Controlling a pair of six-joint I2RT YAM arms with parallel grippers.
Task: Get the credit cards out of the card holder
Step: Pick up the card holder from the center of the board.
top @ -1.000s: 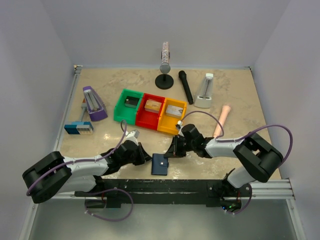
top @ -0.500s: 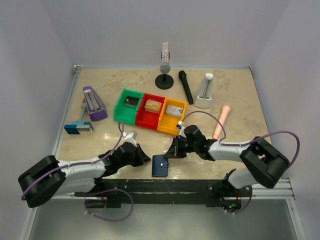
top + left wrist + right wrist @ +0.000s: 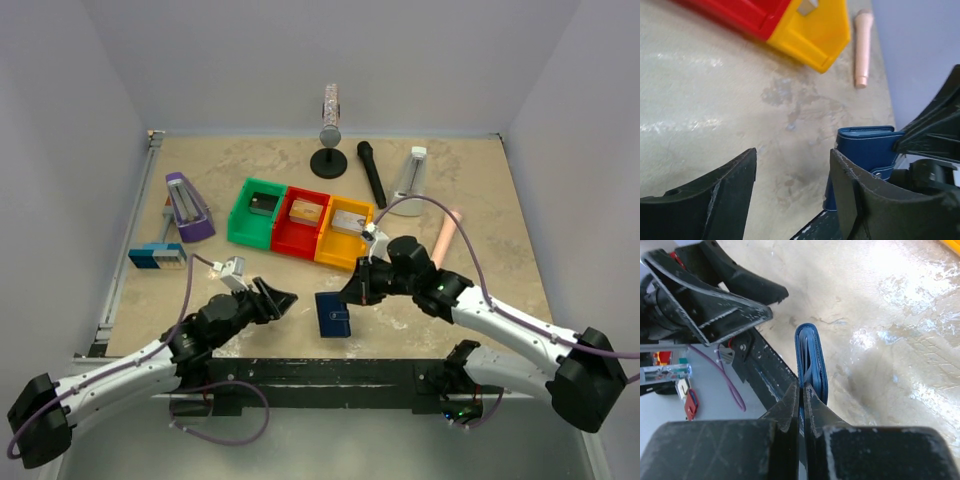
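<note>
Tabletop [image 3: 480, 200] edge is close: right gripper [image 3: 801, 390] clamps only one edge of the closed card holder [image 3: 810, 355], left gripper [image 3: 792, 160] gapes empty beside it, so a slip could drop it overboard.

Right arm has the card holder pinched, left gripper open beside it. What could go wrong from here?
1. The right gripper pinches only one edge of the closed card holder, so it may twist or slip out.
2. It is near the front edge of the table; a drop could send it off.
3. The open left gripper is close by; the two arms' fingers might collide.
</note>
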